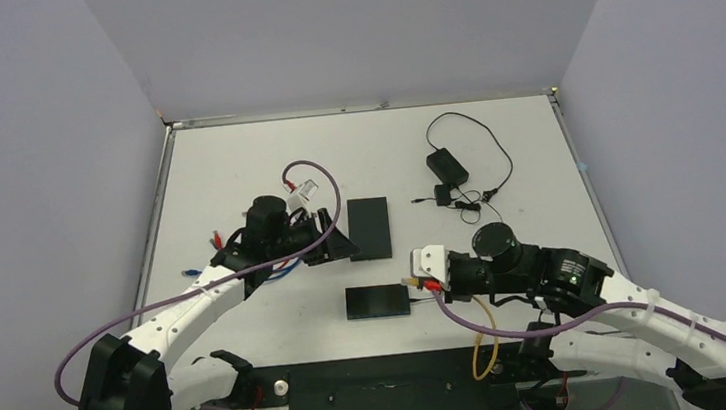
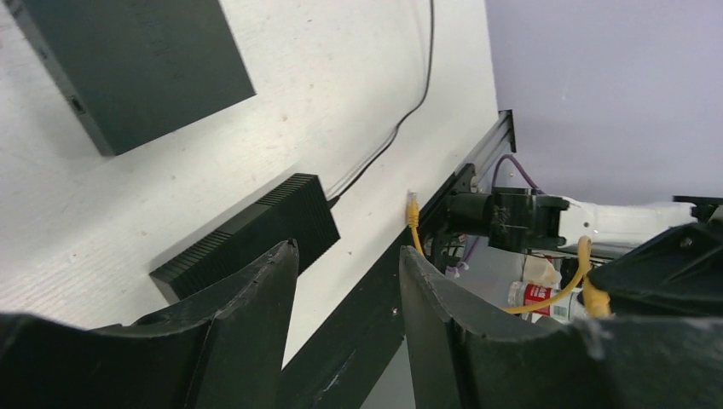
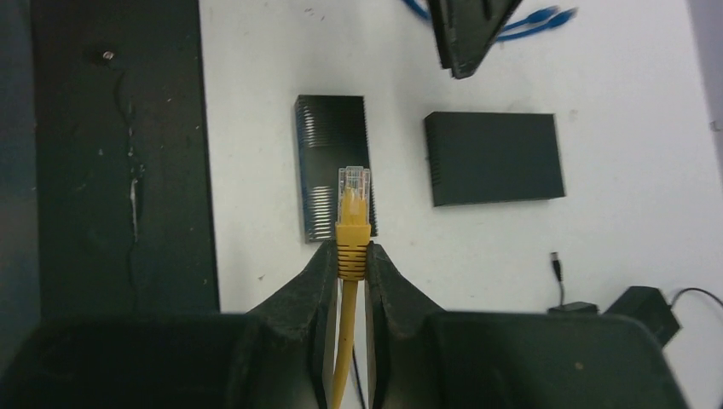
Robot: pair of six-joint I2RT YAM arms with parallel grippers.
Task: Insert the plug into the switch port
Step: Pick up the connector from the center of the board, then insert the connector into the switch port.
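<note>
My right gripper (image 3: 353, 256) is shut on the ribbed boot of a yellow network plug (image 3: 353, 213). Its clear tip points at the small ribbed black switch (image 3: 334, 166) and hovers over that box's near end. In the top view the right gripper (image 1: 415, 280) holds the plug (image 1: 409, 281) right at the switch's (image 1: 377, 301) right end. My left gripper (image 2: 348, 256) is open and empty. It hangs above the table between the switch (image 2: 256, 234) and a larger flat black box (image 2: 136, 64). In the top view the left gripper (image 1: 341, 245) sits by that box's (image 1: 369, 227) left side.
A black power adapter (image 1: 446, 166) with looped black cord lies at the back right. Blue cables (image 1: 284, 265) lie under the left wrist. The yellow cable (image 1: 482, 339) runs down over the table's front edge. A dark strip (image 3: 119, 153) borders the near edge.
</note>
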